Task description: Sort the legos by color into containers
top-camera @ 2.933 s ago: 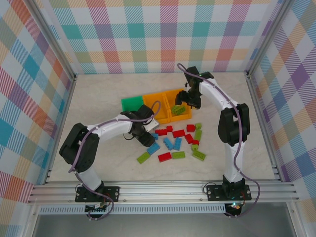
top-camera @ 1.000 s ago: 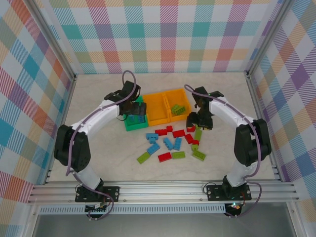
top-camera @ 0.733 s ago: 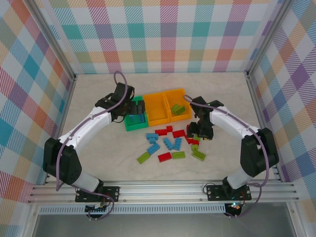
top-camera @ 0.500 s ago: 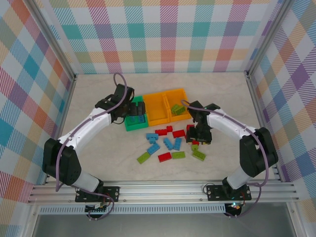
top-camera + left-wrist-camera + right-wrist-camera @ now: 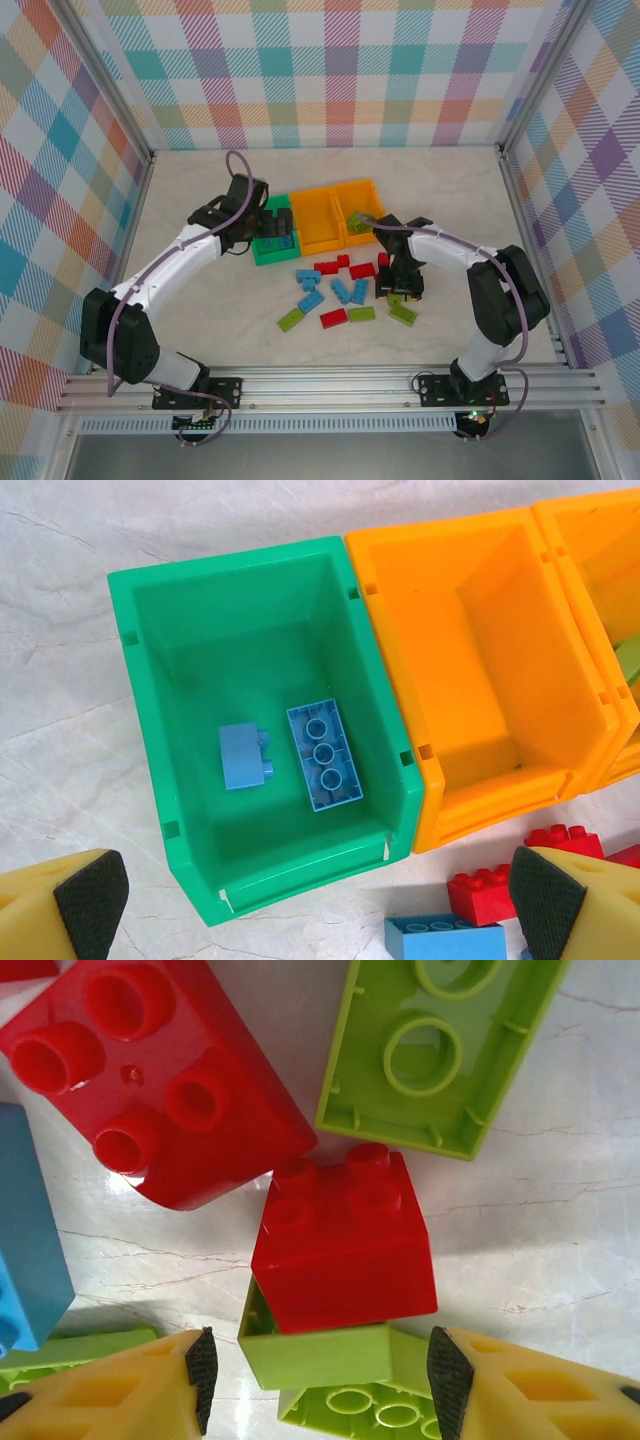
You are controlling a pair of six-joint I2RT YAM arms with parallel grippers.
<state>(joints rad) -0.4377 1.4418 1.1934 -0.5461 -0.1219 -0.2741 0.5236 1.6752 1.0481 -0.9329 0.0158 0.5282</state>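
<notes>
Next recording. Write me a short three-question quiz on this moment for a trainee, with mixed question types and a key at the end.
1. Multiple choice: how many blue bricks lie in the green bin? A one, B two, C four.
2. True or false: the orange bin beside the green bin holds red bricks.
3. Short answer: what colour is the brick that the right gripper straddles, jaws open?

Key
1. B
2. False; it is empty.
3. It is the lime green brick.

Three containers (image 5: 318, 222) stand in a row across the surface (image 5: 200, 300); two legos (image 5: 323, 754) lie in the leftmost container (image 5: 160, 730), others scattered nearer.
</notes>
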